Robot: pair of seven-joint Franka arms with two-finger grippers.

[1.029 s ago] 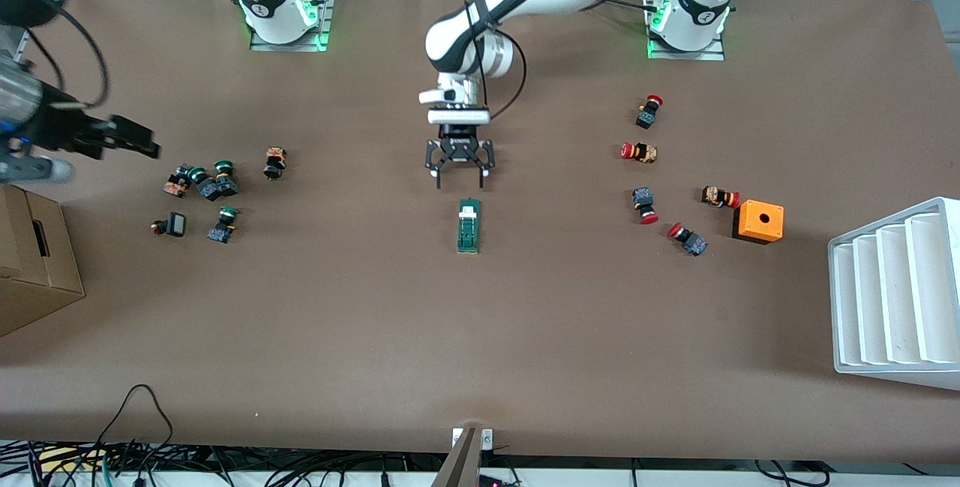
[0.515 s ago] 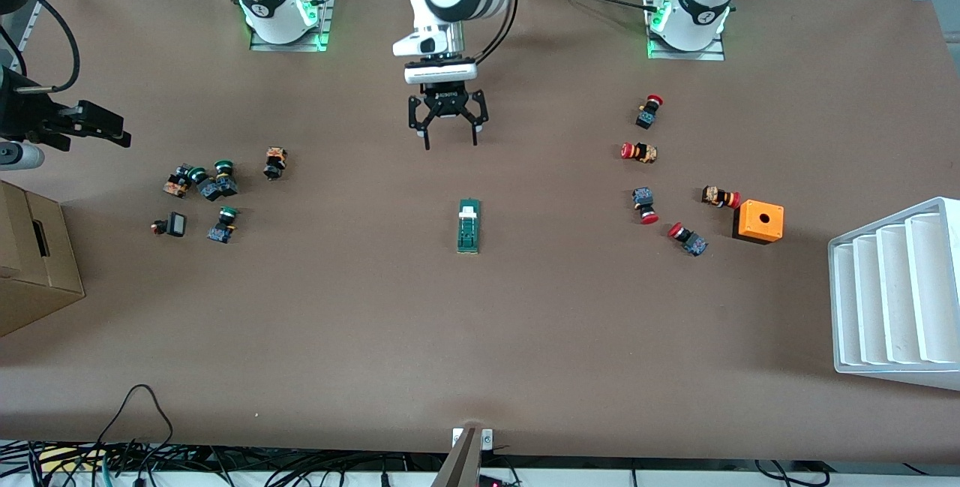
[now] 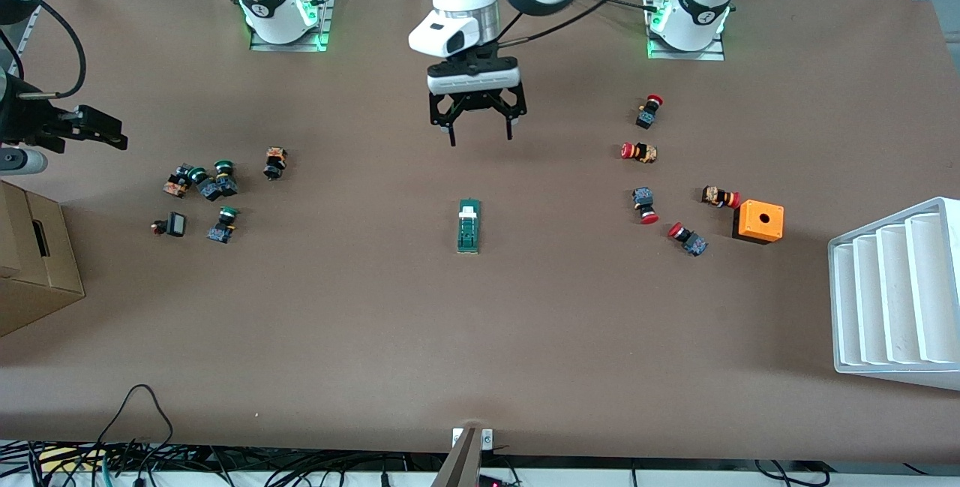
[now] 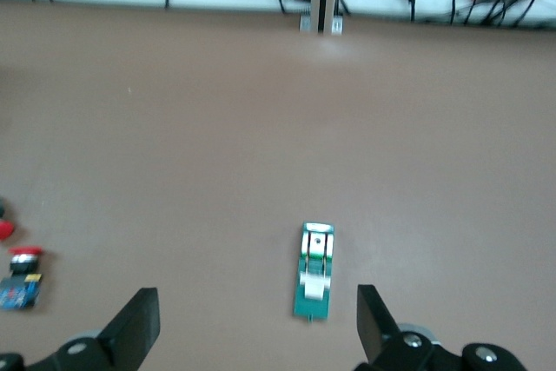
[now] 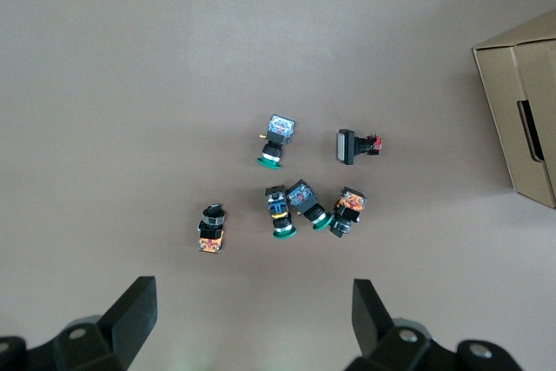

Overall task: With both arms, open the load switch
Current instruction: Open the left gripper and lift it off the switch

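On table load switch (image 3: 469, 226) lies free, right arm (image 3: 45, 123) mostly cropped.

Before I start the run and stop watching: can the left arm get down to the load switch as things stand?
Probably yes. The left gripper hangs open over bare table, and the load switch lies alone with nothing around it.

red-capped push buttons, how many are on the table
5, all toward the left arm's end: one farthest from the front camera, one just nearer, one nearer again, one beside the orange box with a hole, and one nearest.
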